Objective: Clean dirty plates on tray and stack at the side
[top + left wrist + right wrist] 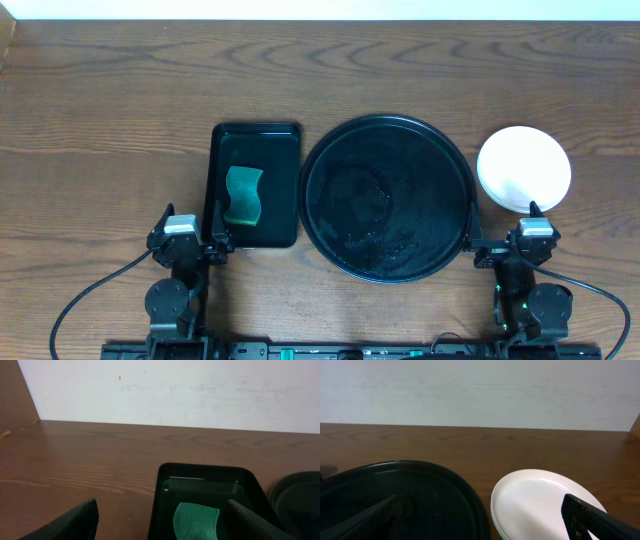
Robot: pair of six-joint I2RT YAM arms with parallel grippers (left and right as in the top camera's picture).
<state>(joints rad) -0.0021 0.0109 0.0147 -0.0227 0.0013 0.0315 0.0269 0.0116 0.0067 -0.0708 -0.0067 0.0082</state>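
The plates (523,168) sit stacked on the table right of the tray, a white one on top; a pale green rim shows beneath it in the right wrist view (540,505). The large round black tray (388,197) holds no plates and looks wet; its rim shows in the right wrist view (445,475). My left gripper (190,232) is open and empty near the front edge, at the rectangular tray's front left corner. My right gripper (505,243) is open and empty, in front of the plate stack and the round tray's right rim.
A smaller rectangular black tray (256,140) lies left of the round tray and holds a green sponge (243,195), also in the left wrist view (196,520). A white wall runs along the table's far edge.
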